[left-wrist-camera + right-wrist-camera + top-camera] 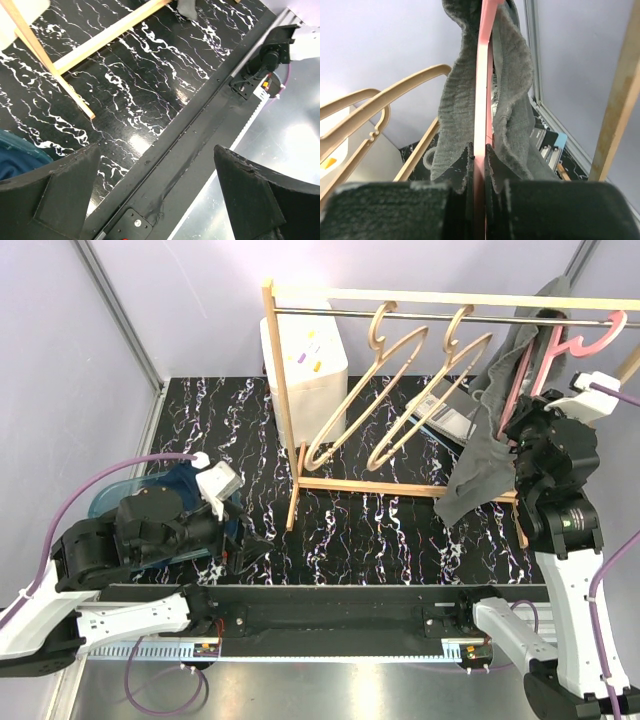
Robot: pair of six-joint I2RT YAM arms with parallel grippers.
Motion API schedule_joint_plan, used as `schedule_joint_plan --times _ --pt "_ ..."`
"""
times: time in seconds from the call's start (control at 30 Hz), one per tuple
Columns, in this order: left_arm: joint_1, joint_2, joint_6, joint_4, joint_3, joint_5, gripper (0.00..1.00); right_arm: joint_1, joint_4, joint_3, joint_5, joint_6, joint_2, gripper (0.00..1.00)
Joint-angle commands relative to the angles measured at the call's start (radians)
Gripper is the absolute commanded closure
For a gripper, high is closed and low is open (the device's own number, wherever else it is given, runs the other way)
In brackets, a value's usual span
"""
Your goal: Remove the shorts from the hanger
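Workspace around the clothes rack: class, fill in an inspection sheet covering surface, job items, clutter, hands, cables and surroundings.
Surface: black marbled table, glossy.
Job's things: grey shorts draped on the pink hanger at the right end of the wooden rack; two beige hangers hang bare; navy cloth lies in a blue tub at the left.
Clutter: white box behind the rack.
Hands: right hand shut on the pink hanger, grey cloth on either side; left hand open, empty, over the table's near edge.
Cables: purple cables loop from both arms.
Surroundings: pale walls with metal posts.
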Motion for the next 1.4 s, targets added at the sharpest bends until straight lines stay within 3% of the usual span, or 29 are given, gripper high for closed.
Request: schedule_joint_plan --times 0.0,0.33,0.5,0.73,0.9,1.07,1.23,1.37 --pt "-0.004 -0.007 0.017 0.035 0.003 0.061 0.01 -0.005 0.29 0.019 -0.055 -0.053 -0.041 1.0" --pt "-0.004 0.016 0.023 0.029 0.02 0.077 0.01 -0.004 0.351 -0.103 -0.051 0.177 -0.133 1.0" --pt "-0.004 0.02 0.028 0.03 0.029 0.071 0.01 -0.004 0.094 -0.001 0.035 0.249 -0.172 1.0" --pt "-0.004 0.008 0.012 0.122 -0.023 0.179 0.01 -0.004 -0.34 0.127 -0.083 0.414 -0.184 1.0" --pt "-0.004 -0.012 -0.029 0.301 -0.103 0.274 0.02 -0.004 -0.417 0.081 -0.219 0.536 -0.198 1.0" --pt "-0.013 -0.009 -0.041 0.443 -0.172 0.286 0.18 -0.004 -0.454 0.033 -0.299 0.602 -0.192 1.0" --pt "-0.171 0.027 0.008 0.545 -0.187 0.11 0.19 -0.005 -0.491 0.006 -0.386 0.599 -0.152 1.0" --pt "-0.32 0.167 -0.015 0.662 -0.16 -0.014 0.17 -0.005 -0.505 0.002 -0.41 0.542 -0.141 1.0"
